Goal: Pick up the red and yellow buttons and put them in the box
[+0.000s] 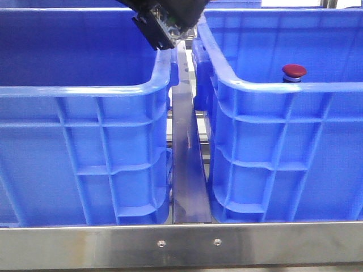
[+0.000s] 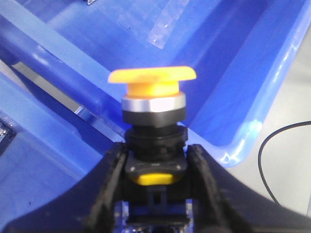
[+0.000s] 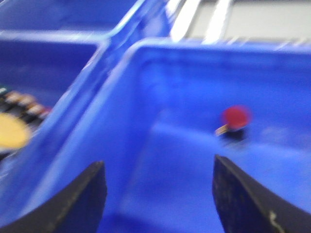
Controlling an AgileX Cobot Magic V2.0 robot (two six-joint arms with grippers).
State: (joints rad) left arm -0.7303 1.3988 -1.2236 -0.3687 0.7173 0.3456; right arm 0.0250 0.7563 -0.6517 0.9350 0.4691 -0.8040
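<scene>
A steel rail [image 1: 181, 245] with two screws is seen nearest the front camera, running along the near edge below the two crates. In the left wrist view, the yellow button [image 2: 153, 94] is held upright by its black body between the fingers [image 2: 109, 194] of the left gripper [image 2: 154, 182], which is clenched on it; its yellow-orange cap and silver collar stand clear above the fingers, over blue crate plastic. Which crate lies beneath cannot be told from that view. The red button [image 1: 294, 72] is seen inside the right box [image 1: 283, 141], only its dark red cap and a strip of collar showing above the near rim in the front view. In the blurred right wrist view it [image 3: 235, 120] stands on the crate floor, close to the far wall, and the right gripper [image 3: 158, 194] is held released above that floor, its fingers [image 3: 82, 199] spread wide with nothing between them. The left box [image 1: 85, 141] is beside it, with a metal bar [image 1: 187, 170] running between the two. Its floor is hidden by the near wall. A dark arm part [image 1: 164, 20] is cut off at the top edge, over the gap between the crates; whose arm it is cannot be made out.
</scene>
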